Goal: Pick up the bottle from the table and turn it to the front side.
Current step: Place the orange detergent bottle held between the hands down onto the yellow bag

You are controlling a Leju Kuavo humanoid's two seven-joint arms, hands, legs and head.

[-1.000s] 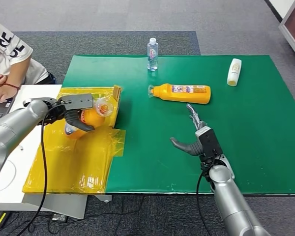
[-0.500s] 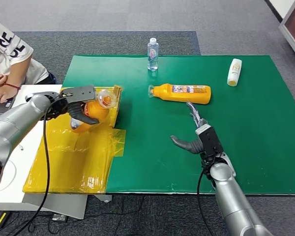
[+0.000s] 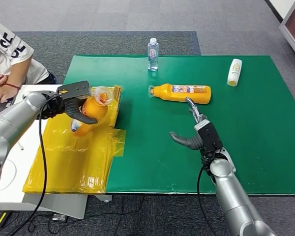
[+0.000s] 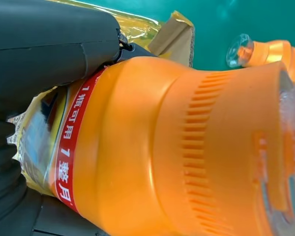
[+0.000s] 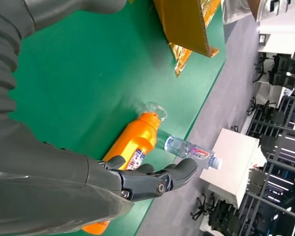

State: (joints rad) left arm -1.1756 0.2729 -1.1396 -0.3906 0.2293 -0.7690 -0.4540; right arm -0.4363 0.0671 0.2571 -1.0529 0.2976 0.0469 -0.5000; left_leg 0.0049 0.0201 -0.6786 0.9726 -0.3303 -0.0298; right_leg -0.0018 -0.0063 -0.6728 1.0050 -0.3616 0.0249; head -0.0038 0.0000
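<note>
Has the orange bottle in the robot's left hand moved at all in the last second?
Yes. The orange bottle held by the left hand has risen and shifted slightly toward the yellow box's far edge, which stayed put on the green mat.

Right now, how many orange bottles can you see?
2. One orange bottle is held by the left hand over the yellow sheet. The other lies on the green mat, just beyond the open right hand.
</note>
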